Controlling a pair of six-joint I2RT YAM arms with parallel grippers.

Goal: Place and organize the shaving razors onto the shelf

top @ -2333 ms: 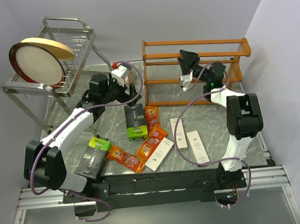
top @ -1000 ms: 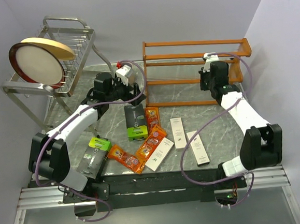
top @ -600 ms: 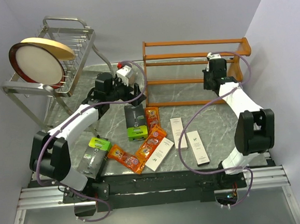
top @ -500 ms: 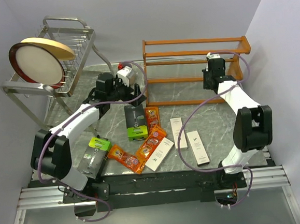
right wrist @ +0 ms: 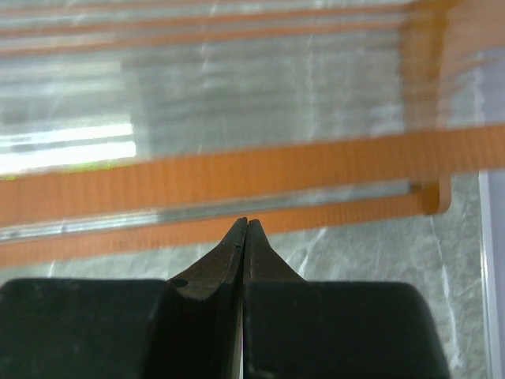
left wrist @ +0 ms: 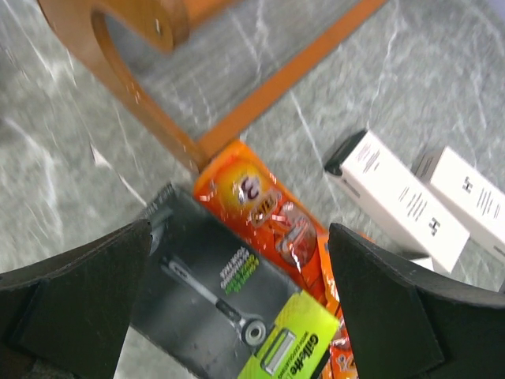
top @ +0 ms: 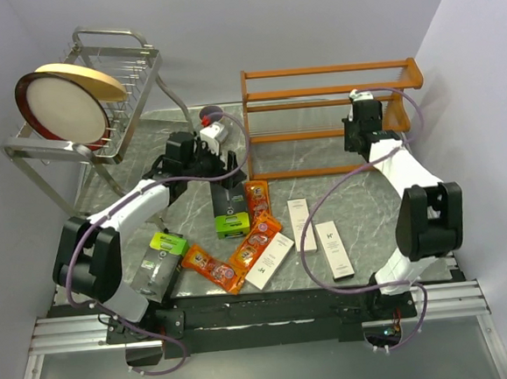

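Wide apart on the left, pressed tight together on the right, that's the jaws! Left gripper [left wrist: 238, 233] hangs spread over a lime-green-and-black pack [left wrist: 213, 292], an orange packet [left wrist: 268, 209] touching that pack's side, both right at the left foot of the shelf [top: 327, 68]. Right gripper [right wrist: 246, 225], tips together and holding nothing, points at the orange rails near the shelf's right end. Down on the marble table [top: 366, 224] the razors lie in front of the shelf: white boxes [top: 300, 225], more orange packets [top: 256, 242], and a second green pack [top: 160, 265] by the left arm's base
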